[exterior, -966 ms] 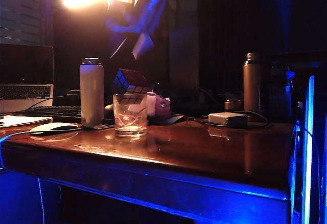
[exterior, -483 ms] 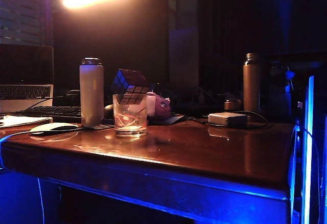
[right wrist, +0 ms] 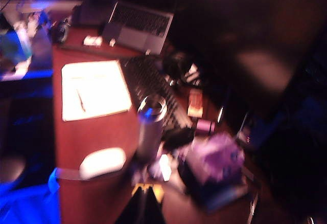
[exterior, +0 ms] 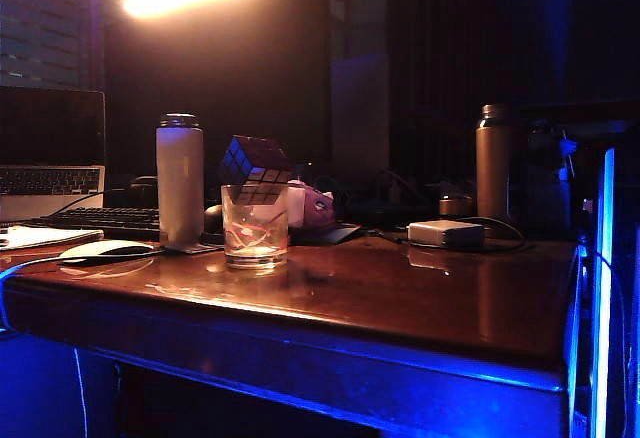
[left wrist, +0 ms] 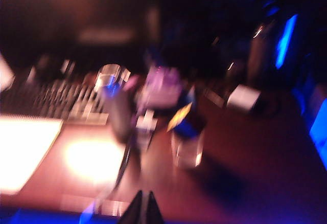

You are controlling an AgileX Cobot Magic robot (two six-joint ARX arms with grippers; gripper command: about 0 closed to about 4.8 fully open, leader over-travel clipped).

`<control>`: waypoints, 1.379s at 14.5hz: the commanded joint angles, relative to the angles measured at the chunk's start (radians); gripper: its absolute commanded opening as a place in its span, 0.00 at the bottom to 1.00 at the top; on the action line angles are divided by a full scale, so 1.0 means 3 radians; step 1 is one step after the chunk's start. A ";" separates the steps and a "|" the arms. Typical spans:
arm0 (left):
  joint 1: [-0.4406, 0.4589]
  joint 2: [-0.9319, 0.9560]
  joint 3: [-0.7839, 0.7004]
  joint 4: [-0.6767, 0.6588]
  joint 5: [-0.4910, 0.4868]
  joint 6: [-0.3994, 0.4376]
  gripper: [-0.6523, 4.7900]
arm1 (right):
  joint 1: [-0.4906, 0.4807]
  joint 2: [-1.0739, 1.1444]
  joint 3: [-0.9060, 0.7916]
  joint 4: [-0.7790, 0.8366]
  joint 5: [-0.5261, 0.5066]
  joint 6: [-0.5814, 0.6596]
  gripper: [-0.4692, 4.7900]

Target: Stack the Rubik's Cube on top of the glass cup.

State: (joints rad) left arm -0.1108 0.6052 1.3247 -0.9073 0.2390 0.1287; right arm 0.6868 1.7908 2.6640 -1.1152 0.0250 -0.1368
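Rubik's Cube [exterior: 256, 167] tilted on glass cup [exterior: 255, 225] rim. Left claw [left wrist: 141, 208], right claw [right wrist: 144, 203] both closed, empty, seemingly high above; views blurred.

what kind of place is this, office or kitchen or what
Most likely a home or office desk in a dim room, not a kitchen. A laptop, a keyboard and a mouse sit on the wooden desk, beside the cup with the cube on top.

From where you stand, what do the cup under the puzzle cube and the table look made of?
The glass cup looks like clear glass: the background shows through, and its thick base glints. The table seems polished, reddish-brown wood, mirroring the lamp; it could be veneer.
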 commanded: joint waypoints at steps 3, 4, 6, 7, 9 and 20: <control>0.0005 -0.0715 -0.0961 0.0052 -0.0111 -0.0244 0.11 | 0.0356 -0.0460 0.0011 -0.0546 0.0491 -0.0006 0.08; 0.0005 -0.0930 -0.1489 0.0354 -0.0109 -0.0346 0.11 | 0.0397 -0.0484 0.0005 -0.0519 0.0622 -0.0006 0.08; 0.0005 -0.1150 -0.2243 0.0870 0.0015 -0.0445 0.11 | 0.0394 -0.0457 -0.0001 -0.0467 0.0683 -0.0006 0.08; 0.0005 -0.1199 -0.2525 0.1108 0.0011 -0.0594 0.11 | 0.0394 -0.0453 -0.0001 -0.0439 0.0710 -0.0006 0.08; 0.0005 -0.1273 -0.3042 0.1734 -0.0004 -0.0862 0.11 | 0.0395 -0.0445 -0.0001 -0.0390 0.0710 -0.0005 0.08; 0.0005 -0.1275 -0.4163 0.2462 -0.0350 -0.0600 0.12 | 0.0399 -0.0407 0.0000 -0.0050 0.0769 -0.0093 0.08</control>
State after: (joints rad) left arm -0.1104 0.2222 0.0784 -0.1799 0.1295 -0.0772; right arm 0.8047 1.6890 2.6598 -1.1328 0.2508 -0.1631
